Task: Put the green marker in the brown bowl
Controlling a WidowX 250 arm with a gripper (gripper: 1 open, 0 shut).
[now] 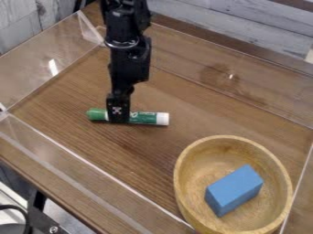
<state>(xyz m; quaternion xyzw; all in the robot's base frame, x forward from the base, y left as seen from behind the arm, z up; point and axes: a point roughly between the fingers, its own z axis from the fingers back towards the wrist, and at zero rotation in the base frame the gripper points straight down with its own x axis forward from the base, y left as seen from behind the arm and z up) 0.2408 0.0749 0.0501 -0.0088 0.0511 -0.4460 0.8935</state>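
Gripper [117,111]: black, pointing straight down, jaws spread wide; its tip sits low over the left part of the green marker, and contact cannot be made out.
Arm [126,41]: black, rising from the gripper toward the top edge of the view.
Green marker [137,116]: lying flat on the bench, green barrel with white lettering, green left end, white right end, long axis running left to right; not gripped.
Brown bowl [196,162]: round, light wood, thick rim, at the lower right, well apart from the marker.
Blue block [233,190]: resting inside the bowl.
Bench [232,101]: dark wood grain.
Clear walls [37,64]: transparent panels around the bench.
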